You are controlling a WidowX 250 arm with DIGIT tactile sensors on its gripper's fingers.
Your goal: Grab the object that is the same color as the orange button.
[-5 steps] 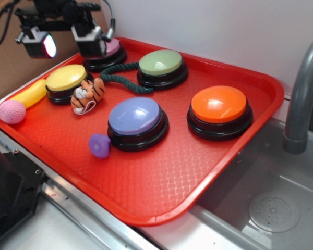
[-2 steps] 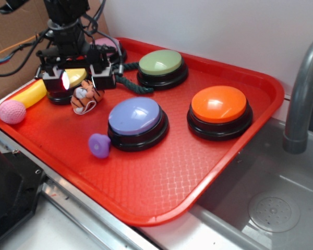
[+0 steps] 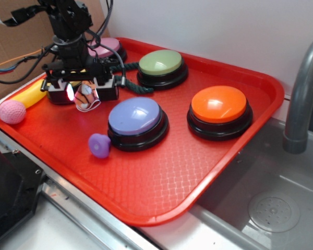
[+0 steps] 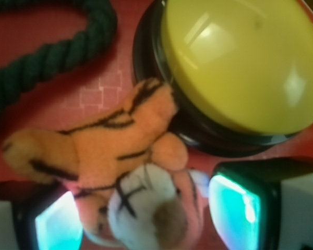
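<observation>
The small orange striped tiger toy lies on the red tray at the far left, beside the yellow-topped button. In the wrist view the tiger has its white face between my two fingers. My gripper is lowered over it, open, with one pad on each side of the toy's head. A gap shows at the right pad. The orange button, a big orange dome on a black base, sits at the tray's right.
A purple button, a green button and a pink button stand on the tray. A dark green rope, a yellow banana, a pink ball and a small purple piece lie nearby. A grey faucet stands at right.
My gripper has come forward from the back left of the tray and dropped down over the tiger. Its fingers now straddle the toy. The tiger has not moved.
</observation>
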